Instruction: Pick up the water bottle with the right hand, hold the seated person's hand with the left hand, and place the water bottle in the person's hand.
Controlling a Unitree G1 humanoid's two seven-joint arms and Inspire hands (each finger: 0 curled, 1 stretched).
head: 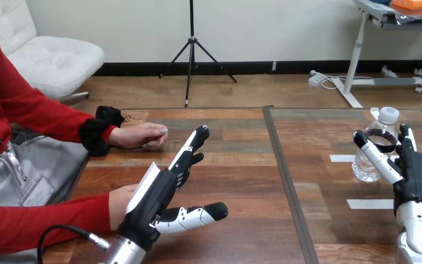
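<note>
The right robot hand (415, 176) is open around the water bottle (367, 166), thumb across its front and fingers at its far side, with the bottle upright on the worktop (242, 181) at the view's right. The left robot hand (154, 201) reaches out straight-fingered, gripping nothing, just beside the person's nearer hand (118, 206). A snug mid-body grip and a straight lift should keep the thin bottle from tipping or buckling.
</note>
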